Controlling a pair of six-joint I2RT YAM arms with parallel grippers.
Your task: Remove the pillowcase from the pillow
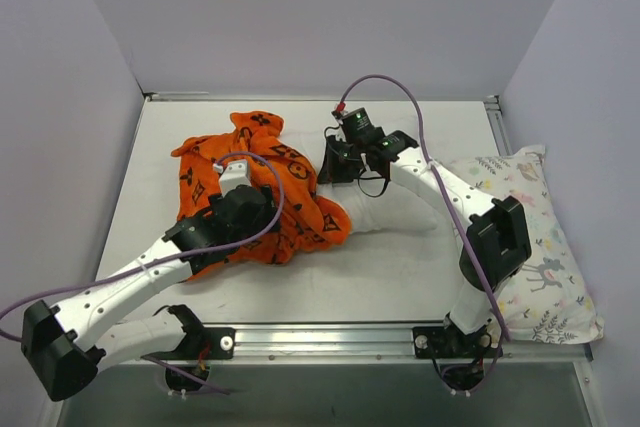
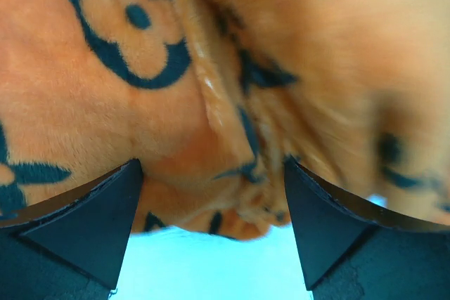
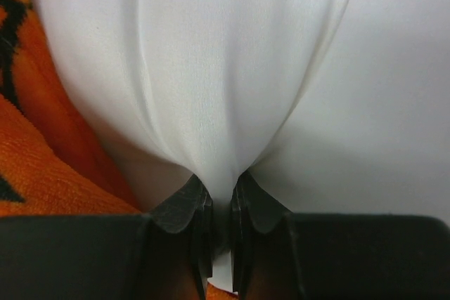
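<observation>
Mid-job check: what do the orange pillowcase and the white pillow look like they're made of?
The pillowcase looks like plush fleece or velour, matte: a short fuzzy nap shows in the left wrist view. The pillow looks like thin smooth fabric with a faint sheen: it gathers into fine pleats where the right gripper pinches it.

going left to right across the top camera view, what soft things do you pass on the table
pillowcase → pillow → floral-print pillow
</observation>
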